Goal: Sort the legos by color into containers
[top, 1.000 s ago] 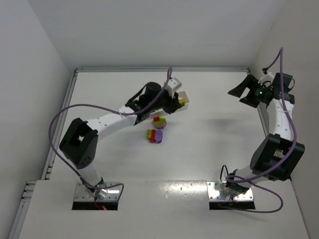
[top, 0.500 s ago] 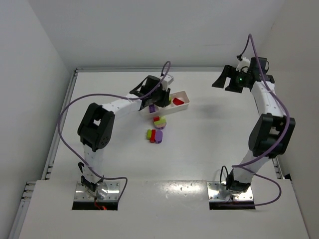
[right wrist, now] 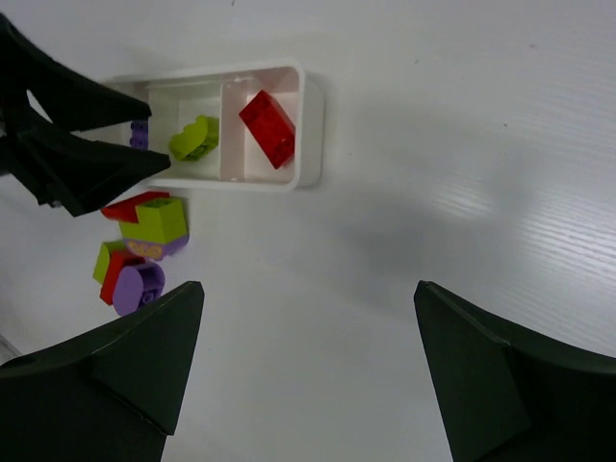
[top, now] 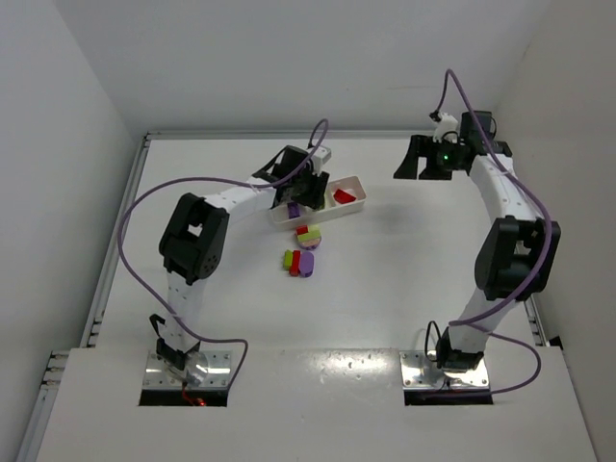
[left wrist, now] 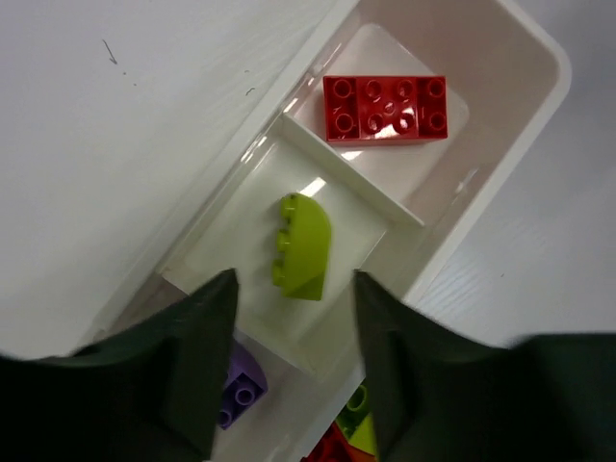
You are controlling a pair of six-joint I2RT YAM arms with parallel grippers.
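A long, shallow white plastic tray (right wrist: 310, 125) lies on the white bench (top: 433, 269) with one brick in each of its three compartments. A red rectangular plastic brick (left wrist: 385, 109) is at one end, a yellow-green rounded brick (left wrist: 302, 246) in the middle and a purple brick (left wrist: 239, 385) at the other end. The left end effector (left wrist: 294, 298) hovers over the middle compartment, fingers apart and empty. The right end effector (right wrist: 308, 294) hangs wide apart, well away. Loose red, green and purple bricks (top: 303, 250) lie just beside the tray.
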